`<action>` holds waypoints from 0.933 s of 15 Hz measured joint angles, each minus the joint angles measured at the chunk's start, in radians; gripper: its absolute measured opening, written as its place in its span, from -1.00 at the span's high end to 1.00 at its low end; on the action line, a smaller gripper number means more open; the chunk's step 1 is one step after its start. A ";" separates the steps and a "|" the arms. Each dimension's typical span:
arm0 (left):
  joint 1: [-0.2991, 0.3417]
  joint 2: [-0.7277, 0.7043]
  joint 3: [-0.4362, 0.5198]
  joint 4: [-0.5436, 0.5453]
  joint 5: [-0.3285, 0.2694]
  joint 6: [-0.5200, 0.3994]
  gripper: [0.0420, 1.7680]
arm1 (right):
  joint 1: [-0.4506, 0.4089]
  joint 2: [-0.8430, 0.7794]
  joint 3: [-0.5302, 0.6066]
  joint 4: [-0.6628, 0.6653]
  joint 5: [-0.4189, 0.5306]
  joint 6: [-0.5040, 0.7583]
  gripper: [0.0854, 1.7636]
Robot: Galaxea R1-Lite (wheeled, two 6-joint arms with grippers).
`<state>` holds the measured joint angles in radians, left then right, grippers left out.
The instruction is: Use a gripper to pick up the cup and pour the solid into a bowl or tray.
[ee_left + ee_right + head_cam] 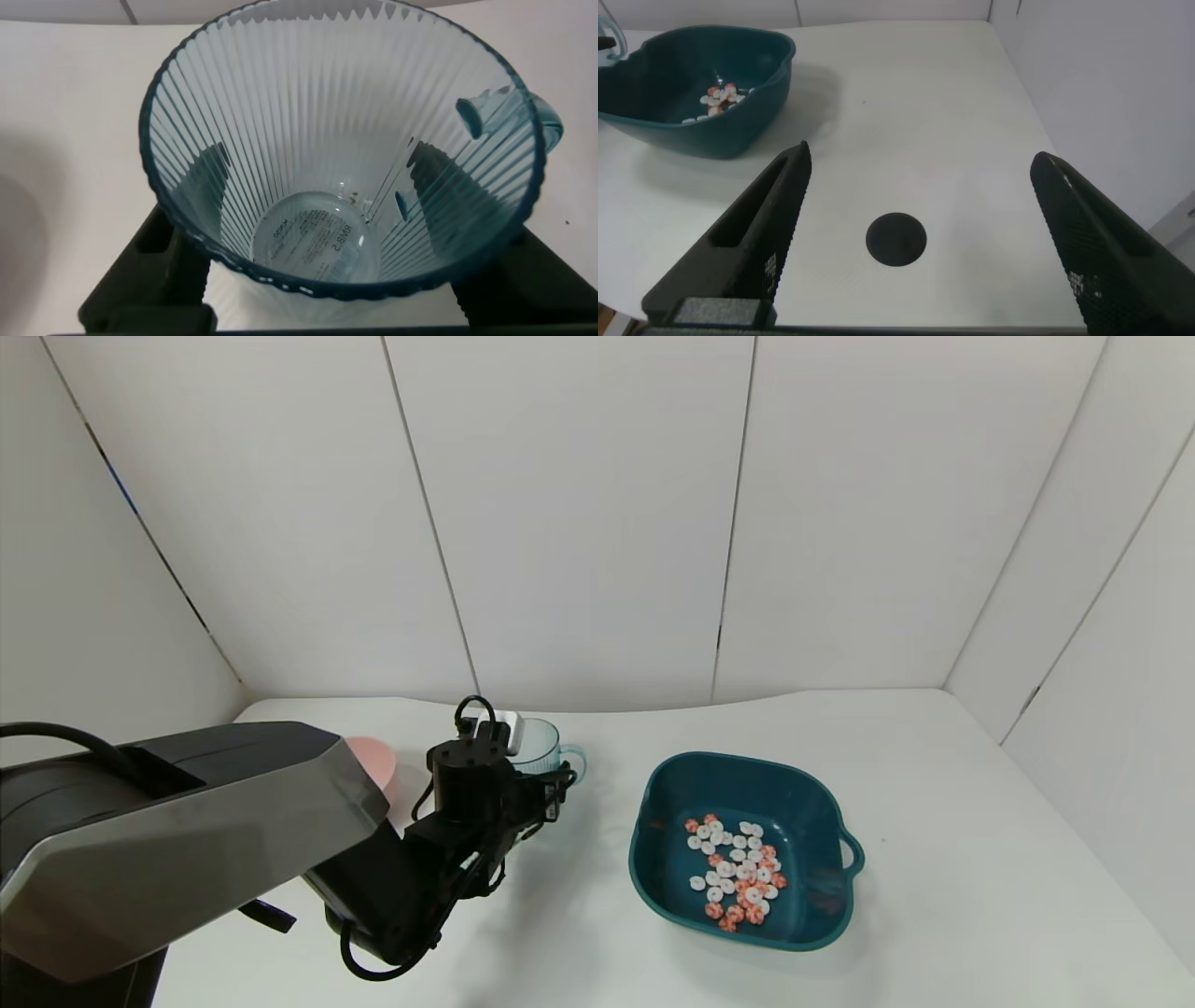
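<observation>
Now left gripper (537,784) fingers (182,201) open around empty cup (540,747), left of teal basin (826,803) holding discs (738,873). Right gripper (920,238) open over bare table (924,112).

Head camera overlooks the table (934,915); wrist cameras sit closer (right apparently shares basin (710,121)).

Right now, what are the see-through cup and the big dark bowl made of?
The cup looks like clear pale-blue plastic: you can see through its ribbed wall, and the rim shines. The bowl looks like dark teal plastic, smooth with a soft shine and a moulded loop handle. Both are guesses from looks alone.
</observation>
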<state>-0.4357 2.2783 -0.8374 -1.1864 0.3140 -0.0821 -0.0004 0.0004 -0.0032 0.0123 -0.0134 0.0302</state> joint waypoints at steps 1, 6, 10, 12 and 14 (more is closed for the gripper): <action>0.000 0.000 0.000 0.000 0.000 0.000 -0.66 | 0.000 0.000 0.000 0.000 0.000 0.000 -0.94; -0.001 -0.005 0.006 0.000 -0.003 0.000 -0.79 | 0.000 0.000 0.000 0.000 0.000 0.000 -0.94; -0.001 -0.020 0.016 0.014 0.003 0.003 -0.85 | 0.000 0.000 0.000 0.000 0.000 0.000 -0.94; -0.003 -0.036 0.027 0.032 0.004 0.008 -0.87 | 0.000 0.000 0.000 0.000 0.000 0.000 -0.94; -0.005 -0.065 0.041 0.075 -0.003 0.011 -0.89 | 0.000 0.000 0.000 0.000 0.000 0.000 -0.94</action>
<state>-0.4406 2.2130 -0.7966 -1.1113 0.3106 -0.0715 -0.0004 0.0004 -0.0032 0.0123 -0.0138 0.0302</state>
